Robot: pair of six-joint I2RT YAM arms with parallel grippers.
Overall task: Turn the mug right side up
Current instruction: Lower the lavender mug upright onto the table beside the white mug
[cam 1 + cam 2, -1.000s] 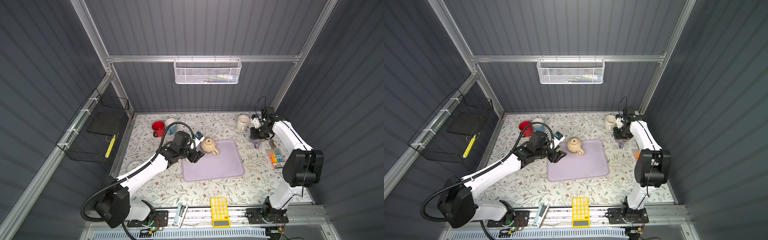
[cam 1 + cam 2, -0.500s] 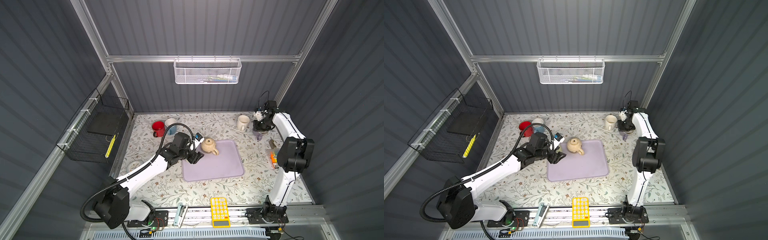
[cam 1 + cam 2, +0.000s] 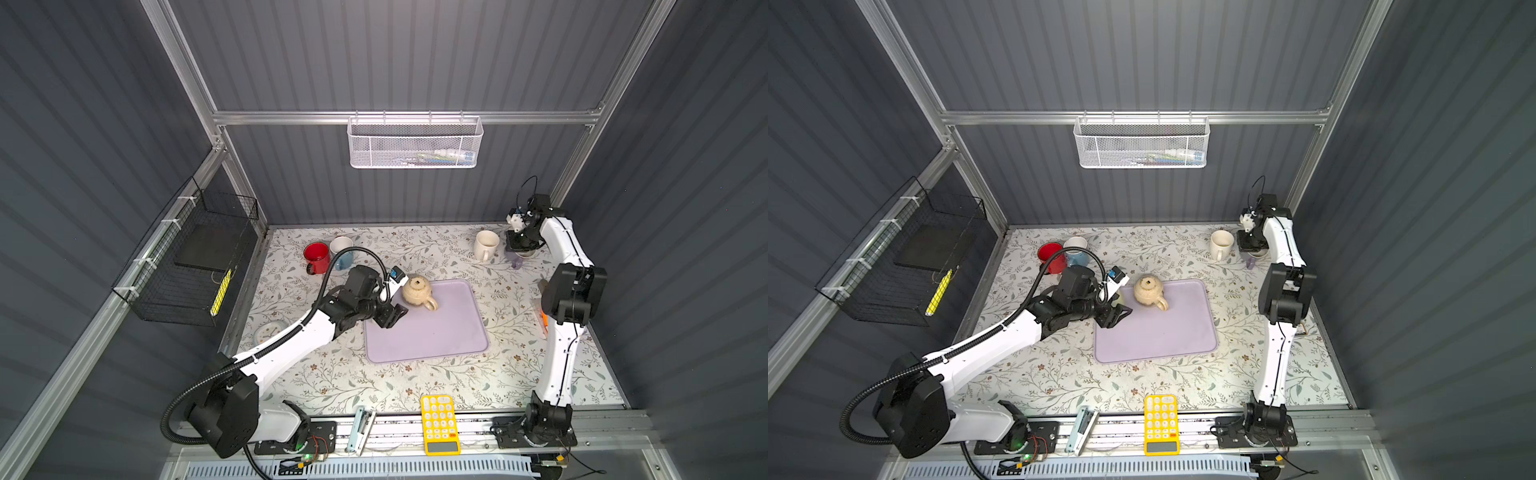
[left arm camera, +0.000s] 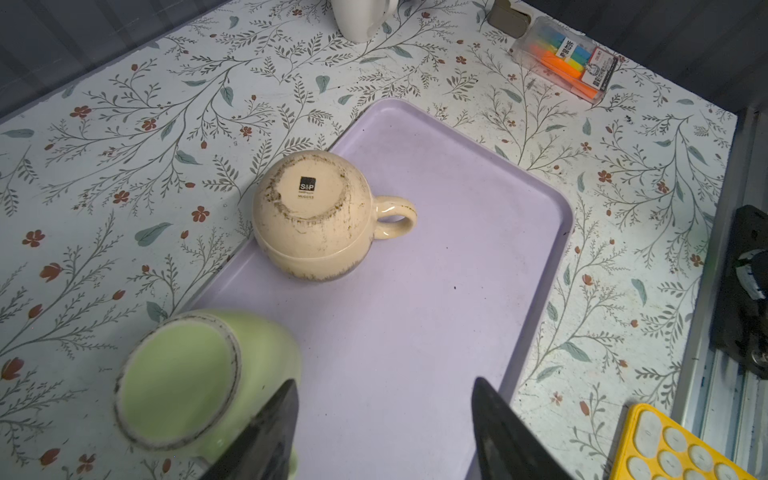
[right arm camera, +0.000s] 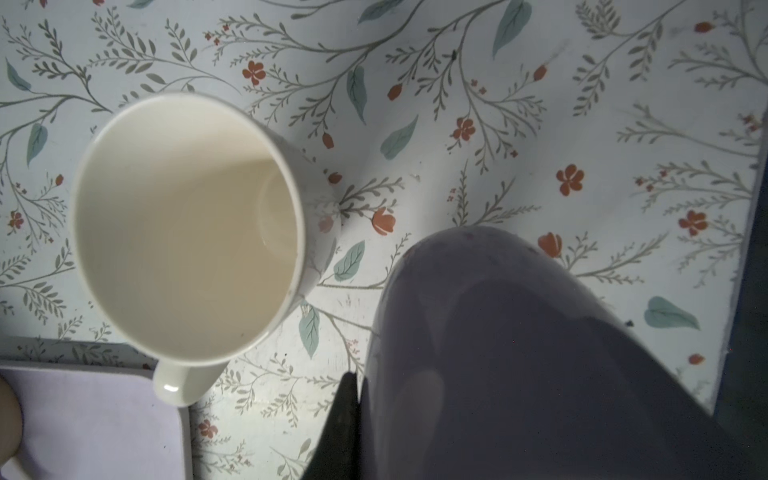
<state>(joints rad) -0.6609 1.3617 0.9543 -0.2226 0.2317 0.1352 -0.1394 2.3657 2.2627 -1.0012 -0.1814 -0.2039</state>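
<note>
Purple mug (image 3: 515, 262) sits at the back right of the flowered table (image 3: 374, 382), tucked under the right gripper (image 3: 519, 248) and just beside an upright white mug (image 3: 485, 245). In both top views its handle sticks out toward the front. Whether its base touches the table cannot be told. Nearer the middle, a beige mug (image 3: 417, 291) stands upside down in the back left corner of a lilac tray (image 3: 436, 340), with its long axis vertical, base up and handle toward the front right. The left gripper (image 3: 392, 316) hovers over the tray's left edge with its jaws apart and empty, near the beige mug but clear of it.

The left wrist view shows the beige mug (image 4: 311, 212) mouth down on the tray (image 4: 415, 353), its stickered base facing the camera. A green mug (image 4: 187, 374) at the tray's edge also shows its base, just beside one of the spread fingers of the left gripper (image 4: 384, 384). Whether they touch cannot be told.

The right wrist view looks down the side of the purple mug (image 5: 519, 353). Its long axis runs in line with the fingers, the rounded far end toward the table. One dark finger (image 5: 343, 411) lies against its outer wall, and the jaws are closed on the mug. The white mug (image 5: 187, 224) stands beside it, mouth up.
</note>
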